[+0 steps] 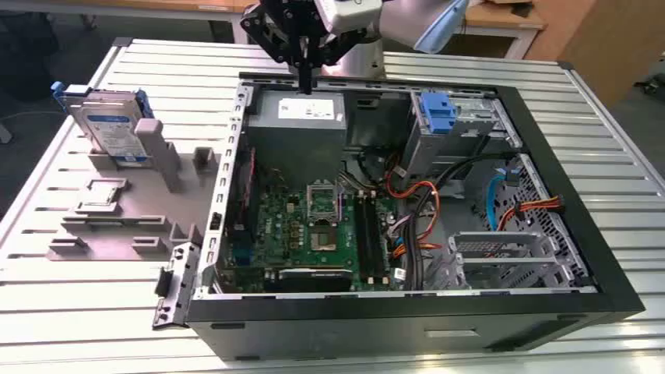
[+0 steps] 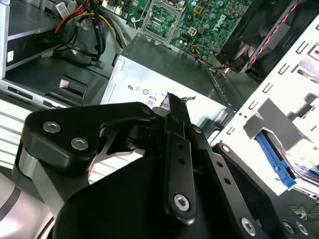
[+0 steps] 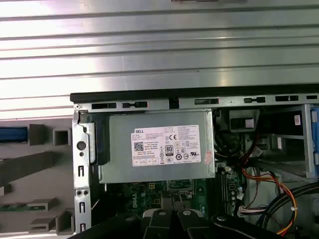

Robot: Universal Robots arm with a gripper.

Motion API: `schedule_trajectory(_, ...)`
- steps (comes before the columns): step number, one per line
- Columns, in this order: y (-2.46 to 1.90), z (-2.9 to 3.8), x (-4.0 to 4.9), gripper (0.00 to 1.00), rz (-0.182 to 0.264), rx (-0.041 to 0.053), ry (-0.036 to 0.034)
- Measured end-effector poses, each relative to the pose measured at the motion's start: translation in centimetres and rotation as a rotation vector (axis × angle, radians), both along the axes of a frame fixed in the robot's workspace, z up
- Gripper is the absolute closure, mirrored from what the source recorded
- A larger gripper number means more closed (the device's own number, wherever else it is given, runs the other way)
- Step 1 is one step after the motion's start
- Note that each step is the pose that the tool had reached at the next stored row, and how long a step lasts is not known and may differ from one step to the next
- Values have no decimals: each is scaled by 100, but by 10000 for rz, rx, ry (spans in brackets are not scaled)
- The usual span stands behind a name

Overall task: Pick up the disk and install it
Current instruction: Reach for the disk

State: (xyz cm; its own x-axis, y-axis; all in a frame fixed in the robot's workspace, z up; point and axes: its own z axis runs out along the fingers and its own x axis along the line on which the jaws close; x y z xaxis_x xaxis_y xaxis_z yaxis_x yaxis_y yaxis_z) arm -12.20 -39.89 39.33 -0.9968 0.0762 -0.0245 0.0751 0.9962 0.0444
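Note:
The disk [image 1: 112, 128], a silver drive with a white-and-blue label and blue rails, stands on edge in a grey holder [image 1: 124, 202] on the table, at the exterior view's left of the open computer case [image 1: 416, 304]. A strip of its blue rail [image 3: 12, 134] shows in the first wrist view. My gripper [image 1: 307, 84] hangs over the back of the case, above the grey power supply box [image 1: 296, 117], well away from the disk. Its black fingers [image 2: 172, 102] are shut together and hold nothing.
Inside the case are the green motherboard [image 1: 317, 226], a tall blue latch piece [image 1: 437, 109] on a drive cage, and orange and blue cables [image 1: 488, 202]. A metal bay [image 1: 504, 257] sits at the front right. The ribbed metal table [image 1: 62, 312] surrounds the case.

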Motion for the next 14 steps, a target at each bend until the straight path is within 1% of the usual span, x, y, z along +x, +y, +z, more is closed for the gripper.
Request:
schedule_trajectory(2,0,0,0,90,0,0,0)
schedule_trajectory(3,0,0,-25,90,-1,0,0)
schedule_trajectory(14,0,0,-70,90,0,0,0)
